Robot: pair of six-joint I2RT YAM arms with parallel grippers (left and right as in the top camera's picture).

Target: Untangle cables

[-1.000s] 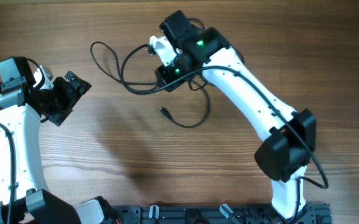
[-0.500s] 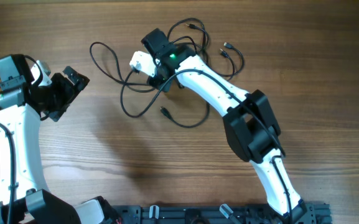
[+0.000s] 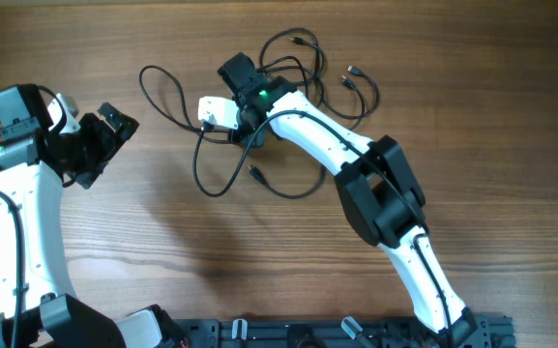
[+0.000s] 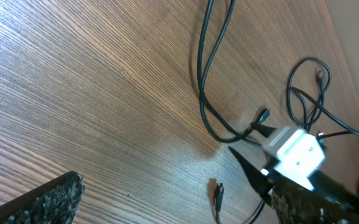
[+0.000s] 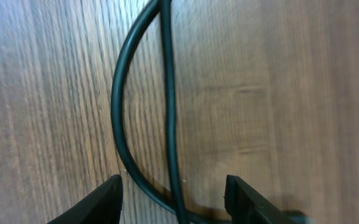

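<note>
Cables (image 5: 172, 118) lie in tangled loops on the counter (image 3: 114, 232), two strands passing through the released right end effector (image 5: 173, 199), which would best center on one strand before clenching, while the left end effector (image 3: 112, 130) hangs wide open, well apart.

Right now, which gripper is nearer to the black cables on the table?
Right. The right gripper is directly over the cables, with two strands running between its open fingers. The left gripper sits off to their left, open, touching none.
</note>
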